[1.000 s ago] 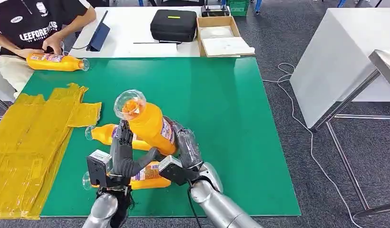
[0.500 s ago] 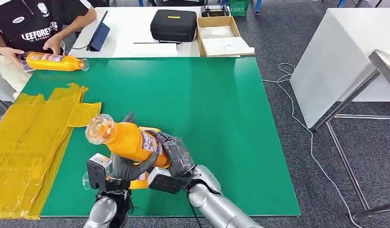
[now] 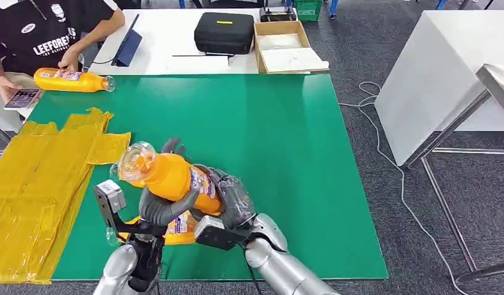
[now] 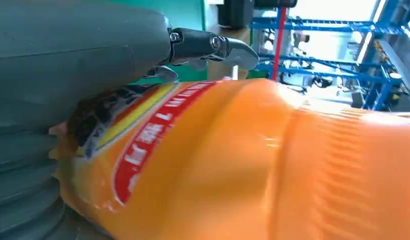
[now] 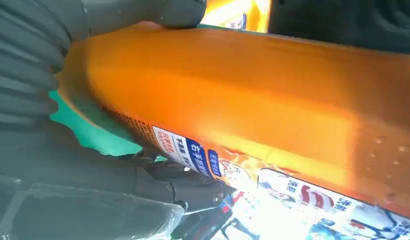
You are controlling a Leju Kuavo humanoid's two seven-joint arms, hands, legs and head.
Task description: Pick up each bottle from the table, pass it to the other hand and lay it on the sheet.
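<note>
Step in hand, by judgement: the hand-over. The bottle (image 3: 169, 178) is held above the green table (image 3: 286, 153), cap end toward 10 o'clock. The left hand (image 3: 166, 206) is open around its middle; the right hand (image 3: 231, 196) clasps its base. Only the right hand grips it. Next move calls for the left hand to close and the right hand to release, then a carry toward 9 o'clock to the yellow sheet (image 3: 34, 178). At 1 o'clock, a cardboard box (image 3: 286, 46) holds white sheets.
</note>
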